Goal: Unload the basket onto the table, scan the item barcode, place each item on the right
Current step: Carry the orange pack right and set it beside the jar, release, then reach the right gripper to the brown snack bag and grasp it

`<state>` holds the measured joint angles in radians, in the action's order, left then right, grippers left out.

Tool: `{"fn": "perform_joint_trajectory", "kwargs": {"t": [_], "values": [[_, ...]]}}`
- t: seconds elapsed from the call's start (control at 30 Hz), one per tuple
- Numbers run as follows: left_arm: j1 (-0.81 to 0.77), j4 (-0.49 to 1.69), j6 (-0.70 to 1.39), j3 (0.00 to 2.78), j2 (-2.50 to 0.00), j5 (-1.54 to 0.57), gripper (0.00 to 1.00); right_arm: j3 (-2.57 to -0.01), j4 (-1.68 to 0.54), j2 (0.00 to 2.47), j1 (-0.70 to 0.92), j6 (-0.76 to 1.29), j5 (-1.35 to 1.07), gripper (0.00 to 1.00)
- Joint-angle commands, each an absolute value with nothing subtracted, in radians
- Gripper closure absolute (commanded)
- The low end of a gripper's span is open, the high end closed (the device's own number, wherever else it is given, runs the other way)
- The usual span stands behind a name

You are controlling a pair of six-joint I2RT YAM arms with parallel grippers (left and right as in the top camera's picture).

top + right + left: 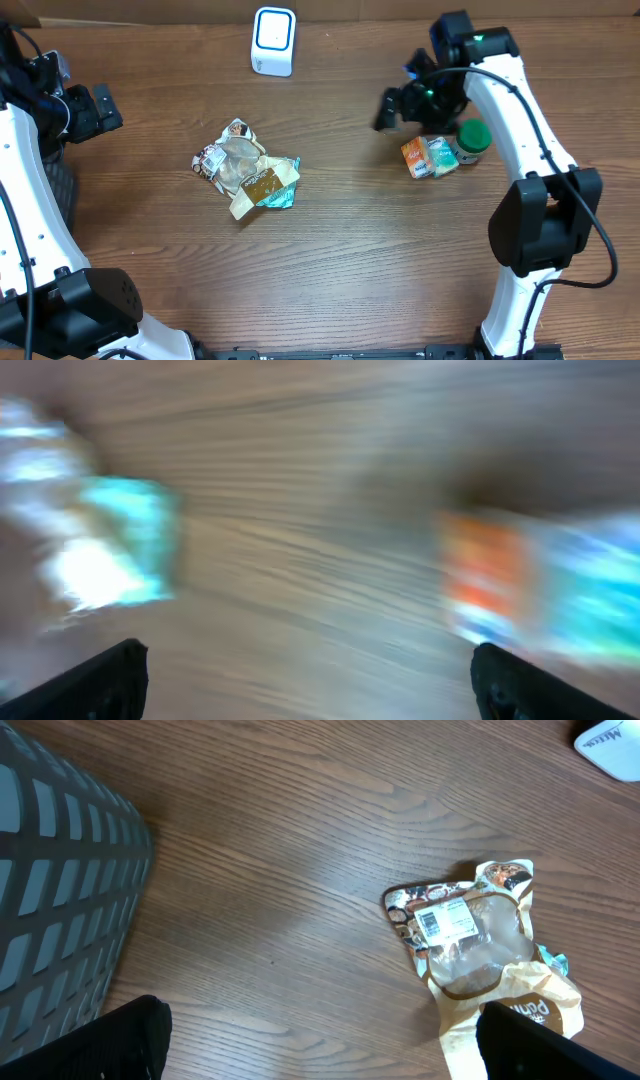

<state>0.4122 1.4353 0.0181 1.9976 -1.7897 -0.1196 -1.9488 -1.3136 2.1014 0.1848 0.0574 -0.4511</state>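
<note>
Wood-grain counter point(350, 260), brown all over, seen from above. White scanner point(273, 40) sits near the far edge, roughly midway along it.

Left of centre there's a crumpled pile. A clear pouch point(470, 935) lies with its white barcode label point(447, 920) facing up, and it overlaps a tan pouch point(520, 1010) with teal on it. Over toward the right edge is an orange and teal box point(430, 157), with a green-lidded jar point(472, 142) just beside it on the right edge's side.

Left end effector point(100, 108) hangs over the left edge, well apart from the pile. Its fingers point(140, 1030) are spread wide with nothing between them. From its wrist camera you can see a grey grid basket point(60, 890) at that edge.

Right end effector point(392, 105) is near the box, on its far-left side. It looks spread wide too, with both dark fingers point(100, 680) out at the bottom corners of the wrist view and only counter in the gap. That view is badly smeared. There's an orange and teal blur on its right that matches the box, but I can't read any detail or make out a barcode. From above, I can't tell how high this one sits over the counter.
</note>
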Motion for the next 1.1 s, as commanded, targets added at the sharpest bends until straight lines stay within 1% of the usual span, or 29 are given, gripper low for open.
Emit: {"fn": "perform_joint_trajectory", "kwargs": {"t": [0.0,0.13,0.23,0.43,0.5,0.57,0.67,0.77,0.83,1.07], "values": [[0.403,1.435,-0.004,1.996,-1.793,-0.123,0.0,-1.917,-1.227,2.089,0.234,0.11,-0.748,0.0],[0.403,1.435,-0.004,1.996,-1.793,-0.123,0.0,-1.847,-1.103,2.089,0.317,0.23,-0.694,0.0],[0.403,1.435,-0.004,1.996,-1.793,-0.123,0.0,-1.79,-0.982,2.09,0.397,0.284,-0.648,0.05],[0.403,1.435,-0.004,1.996,-1.793,-0.123,0.0,-1.732,-0.742,2.09,0.529,0.305,-0.418,0.06],[0.403,1.435,-0.004,1.996,-1.793,-0.123,0.0,-1.718,-0.664,2.091,0.561,0.275,-0.377,0.05],[0.403,1.435,-0.004,1.996,-1.793,-0.123,0.0,-1.715,-0.576,2.106,0.589,0.219,-0.375,0.04],[0.403,1.435,-0.004,1.996,-1.793,-0.123,0.0,-1.715,-0.492,2.132,0.596,0.2,-0.387,0.04],[0.403,1.435,-0.004,1.996,-1.793,-0.123,0.0,-1.716,-0.424,2.174,0.593,0.2,-0.447,0.04],[0.403,1.435,-0.004,1.996,-1.793,-0.123,0.0,-1.716,-0.377,2.223,0.588,0.209,-0.523,0.07],[0.403,1.435,-0.004,1.996,-1.793,-0.123,0.0,-1.716,-0.397,2.31,0.59,0.237,-0.628,0.07]]}}
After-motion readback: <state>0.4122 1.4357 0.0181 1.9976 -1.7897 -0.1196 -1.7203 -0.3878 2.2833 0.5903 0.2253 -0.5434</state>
